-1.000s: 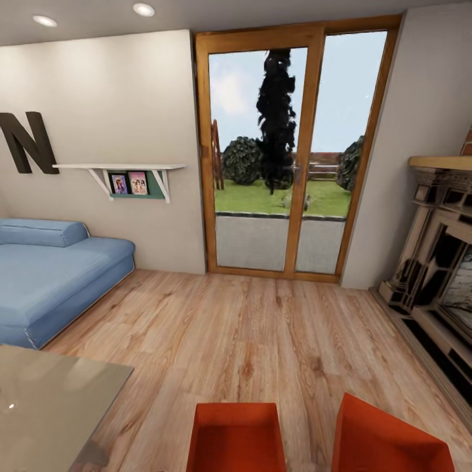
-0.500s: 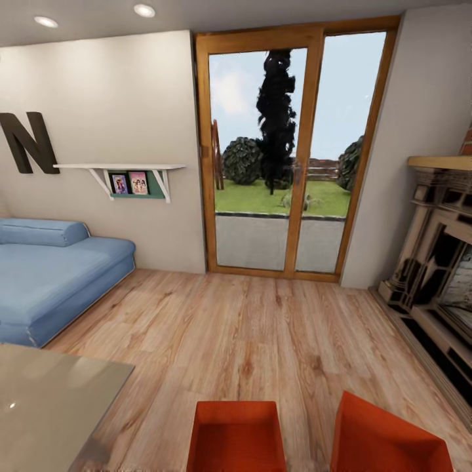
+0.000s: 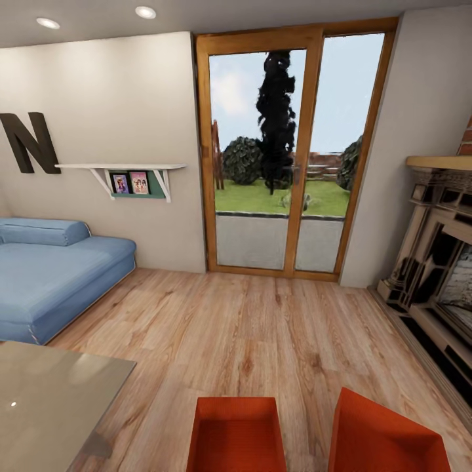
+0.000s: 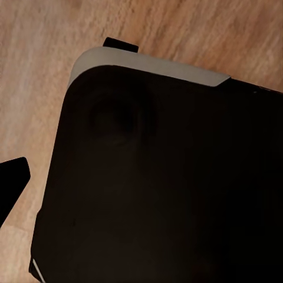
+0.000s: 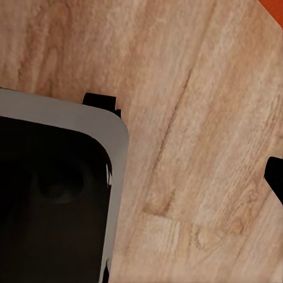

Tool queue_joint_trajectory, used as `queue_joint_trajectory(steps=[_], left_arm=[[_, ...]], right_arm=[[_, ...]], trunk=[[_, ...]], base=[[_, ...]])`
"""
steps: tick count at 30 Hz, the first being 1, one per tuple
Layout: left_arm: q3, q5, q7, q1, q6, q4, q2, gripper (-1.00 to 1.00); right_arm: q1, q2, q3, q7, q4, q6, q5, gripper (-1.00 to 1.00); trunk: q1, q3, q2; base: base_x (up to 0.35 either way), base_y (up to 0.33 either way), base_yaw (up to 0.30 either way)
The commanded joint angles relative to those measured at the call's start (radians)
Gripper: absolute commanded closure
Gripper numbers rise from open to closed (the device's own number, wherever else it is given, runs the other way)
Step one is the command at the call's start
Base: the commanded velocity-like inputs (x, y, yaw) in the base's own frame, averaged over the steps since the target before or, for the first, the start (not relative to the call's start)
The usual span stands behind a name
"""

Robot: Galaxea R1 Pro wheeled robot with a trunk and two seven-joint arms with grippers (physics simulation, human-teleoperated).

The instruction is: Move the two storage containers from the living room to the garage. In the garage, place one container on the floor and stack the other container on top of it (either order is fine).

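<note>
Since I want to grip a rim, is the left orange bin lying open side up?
Yes. The left bin sits open side up on the wood floor, its hollow inside showing empty.

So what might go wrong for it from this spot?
Two orange bins, one beside the other, sit low at the head view's near edge, so the robot could bump them while closing in. The right one looks tilted and may be awkward to grab. The glass table stands close on the left, and an arm swinging out might clip it.
</note>
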Motion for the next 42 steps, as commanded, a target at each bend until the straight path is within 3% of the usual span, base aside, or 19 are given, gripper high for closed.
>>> queue_joint_trajectory(steps=[1, 18, 42], left_arm=[[0.001, 0.005, 0.001, 0.000, 0.000, -0.001, -0.001, -1.00], [0.001, 0.008, 0.007, 0.001, 0.000, -0.001, 0.001, -1.00], [0.000, 0.007, 0.010, 0.000, 0.001, 0.013, 0.001, -1.00]], right_arm=[[-0.001, 0.001, 0.009, 0.002, 0.003, -0.004, -0.009, -1.00], [0.000, 0.001, 0.012, 0.002, 0.003, 0.002, -0.009, -1.00], [-0.001, 0.001, 0.013, 0.002, 0.003, 0.001, -0.007, -1.00]], trunk=[[0.000, -0.001, -0.001], [0.000, -0.001, -0.001], [-0.092, 0.074, 0.167]], base=[[0.000, 0.000, 0.000], [0.000, 0.000, 0.000], [0.000, 0.000, 0.000]])
